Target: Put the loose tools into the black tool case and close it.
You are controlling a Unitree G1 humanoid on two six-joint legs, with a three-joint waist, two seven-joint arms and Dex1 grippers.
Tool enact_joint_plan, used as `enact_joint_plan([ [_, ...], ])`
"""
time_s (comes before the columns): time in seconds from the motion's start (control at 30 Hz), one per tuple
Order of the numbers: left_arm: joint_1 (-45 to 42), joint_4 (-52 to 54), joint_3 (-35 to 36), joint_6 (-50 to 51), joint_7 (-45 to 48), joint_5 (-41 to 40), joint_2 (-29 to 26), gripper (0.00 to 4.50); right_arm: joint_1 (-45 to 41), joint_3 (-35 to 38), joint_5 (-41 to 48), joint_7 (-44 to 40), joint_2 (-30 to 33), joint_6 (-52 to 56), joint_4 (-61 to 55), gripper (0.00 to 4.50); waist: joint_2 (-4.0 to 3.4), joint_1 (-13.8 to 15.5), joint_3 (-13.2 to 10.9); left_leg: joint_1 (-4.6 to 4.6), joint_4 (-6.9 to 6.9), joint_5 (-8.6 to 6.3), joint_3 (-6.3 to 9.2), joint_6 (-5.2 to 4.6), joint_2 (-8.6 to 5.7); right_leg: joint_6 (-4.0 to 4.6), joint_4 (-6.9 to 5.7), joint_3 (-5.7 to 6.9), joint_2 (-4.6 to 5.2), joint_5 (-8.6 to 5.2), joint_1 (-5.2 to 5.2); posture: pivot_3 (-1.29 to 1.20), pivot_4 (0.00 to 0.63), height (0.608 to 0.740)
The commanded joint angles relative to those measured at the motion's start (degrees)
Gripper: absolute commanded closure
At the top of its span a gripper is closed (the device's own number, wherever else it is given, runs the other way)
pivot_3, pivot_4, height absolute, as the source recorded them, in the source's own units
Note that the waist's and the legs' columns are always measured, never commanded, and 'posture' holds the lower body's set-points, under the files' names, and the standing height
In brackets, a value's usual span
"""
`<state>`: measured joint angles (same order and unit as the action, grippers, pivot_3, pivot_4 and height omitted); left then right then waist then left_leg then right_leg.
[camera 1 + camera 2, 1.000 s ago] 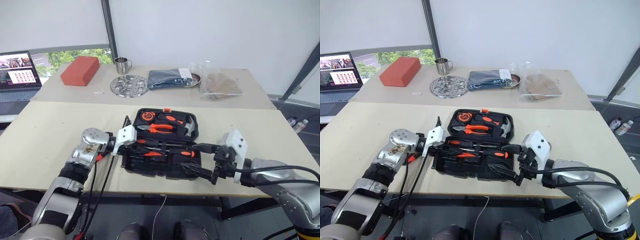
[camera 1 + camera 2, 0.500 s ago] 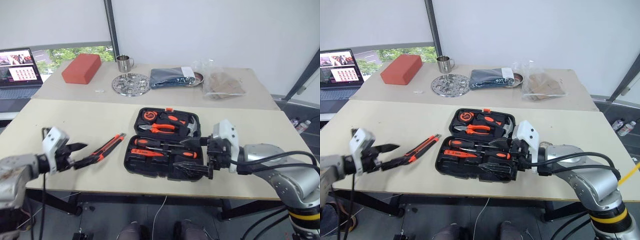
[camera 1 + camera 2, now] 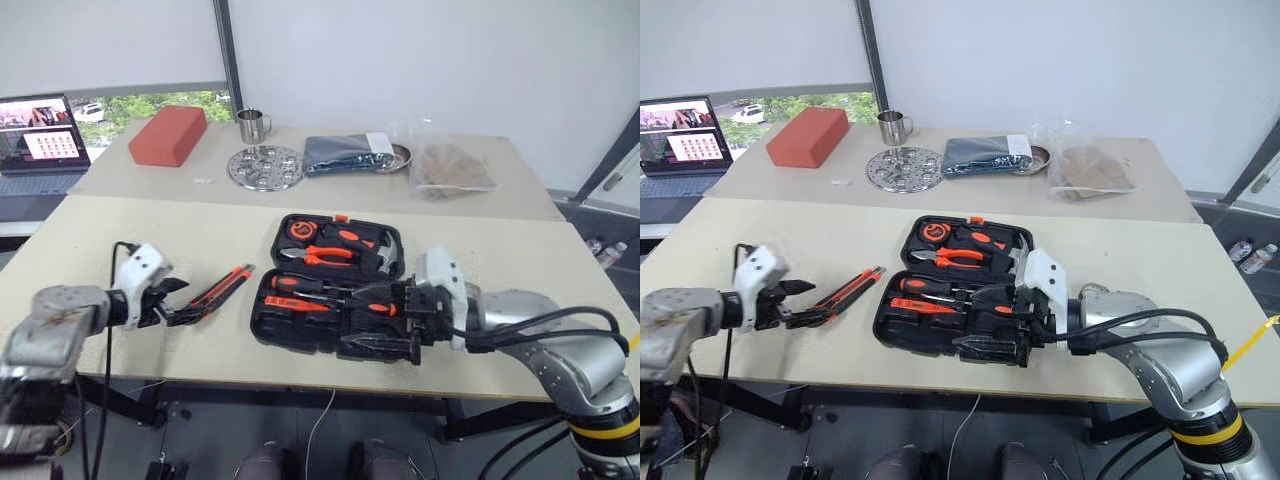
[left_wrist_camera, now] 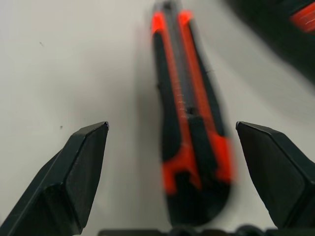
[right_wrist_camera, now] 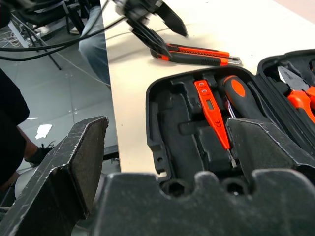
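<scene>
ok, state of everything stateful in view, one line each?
black tool case: open, flat on table
utility knife: loose on table, outside the case
left gripper: open, at the knife's end
right gripper: open, over the case
laptop: open, screen on

This looks like a robotics lab or test room set up in an office-type building — probably not a home. Two plain pale tables (image 3: 120,235) stand pushed together before blank white walls and a dark-framed window (image 3: 150,100) with greenery outside. An open laptop (image 3: 40,135) sits at the left, and black cables (image 5: 59,42) trail over a glossy grey floor — a workspace, not a living space.
</scene>
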<state>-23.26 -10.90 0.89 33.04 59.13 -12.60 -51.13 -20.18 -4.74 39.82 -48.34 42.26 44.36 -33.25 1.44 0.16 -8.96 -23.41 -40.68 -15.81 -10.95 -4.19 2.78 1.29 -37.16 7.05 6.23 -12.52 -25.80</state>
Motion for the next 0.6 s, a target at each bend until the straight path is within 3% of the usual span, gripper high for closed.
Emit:
enact_joint_plan([
  [0.03,-3.3,-5.3,-3.2,-1.2,-0.7,3.6,0.5,0.92,0.6,1.7,-0.1,1.6,-0.6,-1.3,-2.7,0.0,-0.01,0.0,0.0,0.05,0.0,0.0,-0.02,0.0,0.0,0.0,-0.01,-0.02,0.0,-0.01,0.01,0.0,0.15,0.736],
  [0.17,-3.9,-6.0,-1.8,-1.0,3.0,1.3,-0.4,2.48,2.2,2.7,0.0,2.5,-0.4,-1.1,-3.8,0.0,-0.01,-0.1,0.0,0.06,0.01,0.0,-0.08,0.01,0.03,0.0,-0.03,-0.08,0.03,-0.01,-0.03,0.0,0.15,0.736],
  [0.2,-4.8,-6.8,-0.3,-0.7,4.0,0.1,-1.1,2.69,2.7,3.1,0.3,2.6,-0.2,-0.8,-3.9,0.0,-0.01,-0.1,0.0,0.06,0.01,0.0,-0.07,0.01,0.04,-0.01,-0.02,-0.08,0.04,-0.01,-0.04,0.0,0.15,0.736],
  [0.33,-9.1,-6.5,4.9,-3.5,11.7,-5.7,-4.3,2.72,4.8,5.2,2.6,2.0,1.2,0.9,-4.5,0.0,0.04,-0.2,0.0,-0.23,-0.04,0.01,-0.07,0.0,0.05,0.0,-0.04,-0.07,0.04,-0.01,-0.33,0.0,0.15,0.736],
  [0.43,-11.1,-1.4,4.4,-3.3,19.6,-9.7,-6.1,2.72,6.1,6.4,4.0,1.2,2.5,1.4,-4.9,0.0,0.1,0.0,-0.1,-0.35,-0.12,0.01,-0.06,0.0,0.05,0.01,-0.04,-0.02,0.03,0.0,-0.37,0.0,0.15,0.736],
  [0.6,-15.5,9.1,-10.3,-7.4,31.8,-6.5,-4.1,2.72,10.0,7.2,2.9,0.7,5.1,0.4,-6.5,0.0,0.04,0.7,0.0,-0.32,-0.13,0.01,-0.05,-0.01,-0.11,-0.06,-0.01,-0.01,0.14,-0.04,-0.26,0.0,0.15,0.736],
])
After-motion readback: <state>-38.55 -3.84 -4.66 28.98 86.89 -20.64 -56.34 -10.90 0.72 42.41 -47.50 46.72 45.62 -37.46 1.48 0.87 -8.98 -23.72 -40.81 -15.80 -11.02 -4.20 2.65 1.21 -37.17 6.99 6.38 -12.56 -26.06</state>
